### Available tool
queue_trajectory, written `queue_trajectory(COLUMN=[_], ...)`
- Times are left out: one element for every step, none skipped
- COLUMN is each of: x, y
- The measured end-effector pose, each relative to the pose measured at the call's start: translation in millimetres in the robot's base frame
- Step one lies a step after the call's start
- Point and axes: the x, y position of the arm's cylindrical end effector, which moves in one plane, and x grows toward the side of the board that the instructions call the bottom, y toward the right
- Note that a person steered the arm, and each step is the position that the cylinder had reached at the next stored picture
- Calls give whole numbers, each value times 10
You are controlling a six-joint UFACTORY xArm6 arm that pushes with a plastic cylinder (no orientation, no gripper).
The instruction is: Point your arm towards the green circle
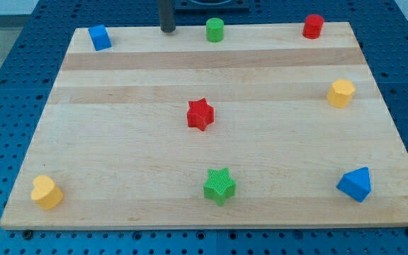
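The green circle (214, 30) is a short green cylinder at the view's top edge of the wooden board (119, 156), near the middle. My tip (168, 30) is the lower end of the dark rod coming down from the view's top. It rests on the board just left of the green circle, with a gap of about one block width between them. It touches no block.
A blue cube (100, 37) sits top left and a red cylinder (313, 26) top right. A yellow hexagon (341, 93) is at the right, a red star (200, 114) in the middle, a green star (219, 185), a yellow heart (47, 192) and a blue triangle (355, 184) along the bottom.
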Motion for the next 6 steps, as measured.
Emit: queue_trajectory(x=[-1, -10, 6, 13, -6, -4], y=[53, 235, 398, 568, 666, 783])
